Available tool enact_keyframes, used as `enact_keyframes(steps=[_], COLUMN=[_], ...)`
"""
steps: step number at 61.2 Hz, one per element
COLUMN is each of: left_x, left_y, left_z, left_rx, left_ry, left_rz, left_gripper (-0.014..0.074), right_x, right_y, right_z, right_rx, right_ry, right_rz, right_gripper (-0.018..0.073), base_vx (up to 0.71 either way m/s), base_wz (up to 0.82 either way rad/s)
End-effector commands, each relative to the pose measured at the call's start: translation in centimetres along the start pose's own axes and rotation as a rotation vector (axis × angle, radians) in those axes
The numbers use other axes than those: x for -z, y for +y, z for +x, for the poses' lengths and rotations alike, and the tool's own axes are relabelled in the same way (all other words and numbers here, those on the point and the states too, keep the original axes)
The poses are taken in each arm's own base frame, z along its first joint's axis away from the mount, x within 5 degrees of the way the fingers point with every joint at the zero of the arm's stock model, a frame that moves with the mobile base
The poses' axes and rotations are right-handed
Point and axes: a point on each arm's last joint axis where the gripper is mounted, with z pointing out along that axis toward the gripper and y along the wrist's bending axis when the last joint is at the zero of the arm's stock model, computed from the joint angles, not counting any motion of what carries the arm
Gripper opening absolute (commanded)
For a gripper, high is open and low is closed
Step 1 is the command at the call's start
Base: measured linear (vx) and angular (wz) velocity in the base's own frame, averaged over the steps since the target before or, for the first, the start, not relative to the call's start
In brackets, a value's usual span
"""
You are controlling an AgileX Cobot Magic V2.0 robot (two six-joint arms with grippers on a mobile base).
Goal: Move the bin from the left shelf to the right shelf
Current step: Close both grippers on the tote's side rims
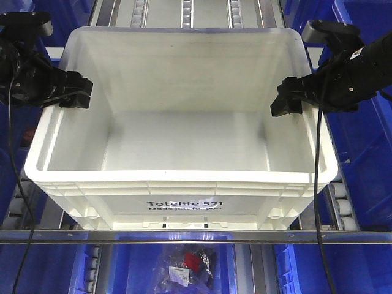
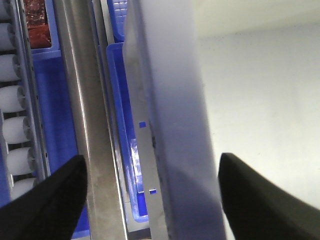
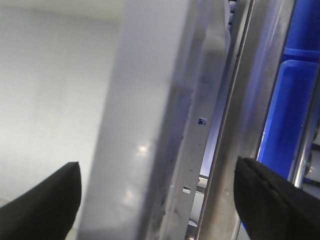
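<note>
With the bin [image 1: 122, 197] resting on the roller shelf [image 1: 344, 207], left pincer [image 1: 76, 92] and right pincer [image 1: 286, 101] each gape open astride a side rim, so both should close squarely and together before any level lift.

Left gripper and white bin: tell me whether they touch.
Cannot tell. Left wrist view: left gripper straddles the bin wall, outer finger clear, inner finger at its edge.
</note>
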Motion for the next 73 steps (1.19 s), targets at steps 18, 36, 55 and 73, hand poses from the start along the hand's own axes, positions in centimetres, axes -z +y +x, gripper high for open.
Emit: enact_keyframes(steps=[18,36,55,73], left_x=[1.9,1.9,1.9,1.9], left_y=[-0.5,-0.5,-0.5,-0.5], left_z=[-1.1,-1.0,-1.0,-1.0], left_rx=[0.005,0.005,0.005,0.005], left_ry=[-0.107,-0.103,-0.101,-0.101], left_rz=[0.022,0.022,0.022,0.022], left_gripper=[0.0506,0.0449,0.0448,0.0448], right_x=[1.2,2.4,3.2,2.4], right_y=[0.3,0.8,1.3,1.2], right_z=[-0.9,-1.6,-2.2,-2.2], right_rx=[0.009,0.031,0.03,0.026], right_ry=[-0.072,-0.079,-0.076,-0.052], right_rz=[-0.005,-0.017,-0.048,-0.051], right_gripper=[0.0554,0.0469,0.0469,0.0469], base_vx=[0.0,0.0,0.0,0.0], base_wz=[0.0,0.0,0.0,0.0])
